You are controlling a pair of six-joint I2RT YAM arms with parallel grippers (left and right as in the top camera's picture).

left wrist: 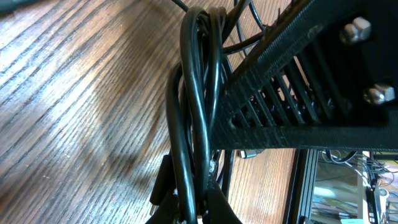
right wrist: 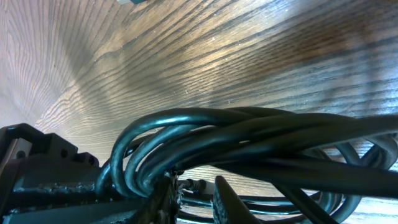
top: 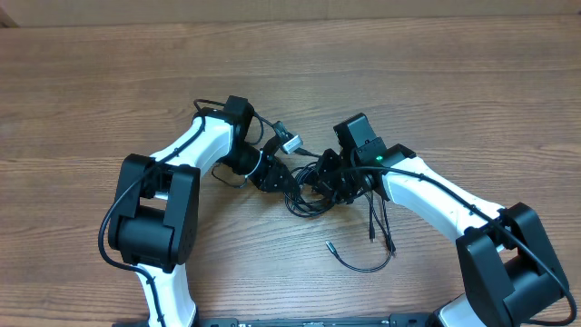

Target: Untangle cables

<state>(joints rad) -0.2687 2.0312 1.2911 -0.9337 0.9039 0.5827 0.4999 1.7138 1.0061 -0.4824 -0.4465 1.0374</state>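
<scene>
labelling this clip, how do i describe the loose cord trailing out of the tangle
On the brown wooden table, find the knot of thin black cords between the two white robot arms. Nearer the arm bases lies one thin black cord: it alone curls in an open hook, plug end free.

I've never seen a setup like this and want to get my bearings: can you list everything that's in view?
table: one, brown wood grain, under everything.
cables: several, too tangled to count, black, bunched mid-table between the two grippers.
loose cable ends: a few, black, trailing from the bunch toward the near edge.
silver plug: one, silver-white, at the bunch's far side.
arms: two, white with black joints, reaching in from left and right.
left gripper: one, black, shut on the cables.
right gripper: one, black, right at the cable loops; open or shut unclear.
</scene>
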